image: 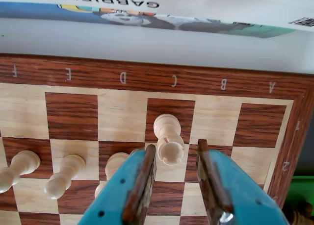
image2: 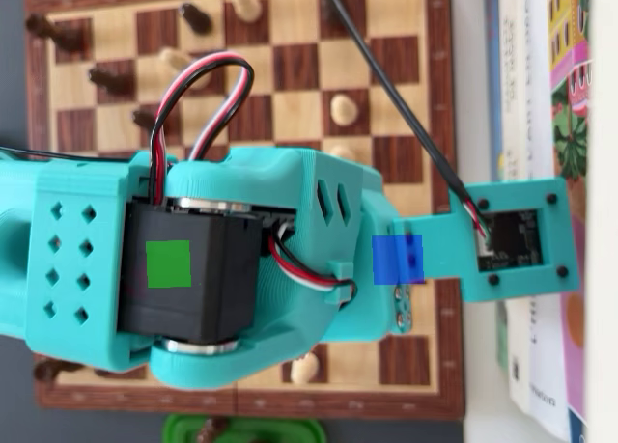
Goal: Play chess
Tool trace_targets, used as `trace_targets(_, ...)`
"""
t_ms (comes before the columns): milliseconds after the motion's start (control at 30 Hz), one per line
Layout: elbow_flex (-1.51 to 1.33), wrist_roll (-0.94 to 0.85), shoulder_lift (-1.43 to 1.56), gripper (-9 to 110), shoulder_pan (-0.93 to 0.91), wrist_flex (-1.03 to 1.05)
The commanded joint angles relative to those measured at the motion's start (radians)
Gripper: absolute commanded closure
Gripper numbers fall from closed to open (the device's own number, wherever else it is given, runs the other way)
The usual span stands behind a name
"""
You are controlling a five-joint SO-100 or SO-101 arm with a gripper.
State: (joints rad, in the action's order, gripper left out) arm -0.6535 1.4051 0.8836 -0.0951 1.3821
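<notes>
Wrist view: open gripper (image: 176,154) hovers (tilted) beside white piece (image: 168,137).

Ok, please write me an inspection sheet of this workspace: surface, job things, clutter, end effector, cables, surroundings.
Surface: wooden chessboard with lettered brown border, lying flat.
Job things: cream white chess piece standing below the finger tips; cream pawns to its left in the wrist view; dark brown pieces at the far side in the overhead view.
Clutter: green tray holding a dark piece.
End effector: teal two-finger end effector open, above the piece.
Cables: red-white-black servo wires; black cable across the board.
Surroundings: books beside the board.
</notes>
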Motion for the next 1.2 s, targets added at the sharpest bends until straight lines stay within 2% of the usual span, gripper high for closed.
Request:
trace_targets(0, 0.052, 0.006, 0.011, 88, -0.021, -0.012)
trace_targets(1167, 0.094, 0.006, -0.023, 88, -0.031, -0.002)
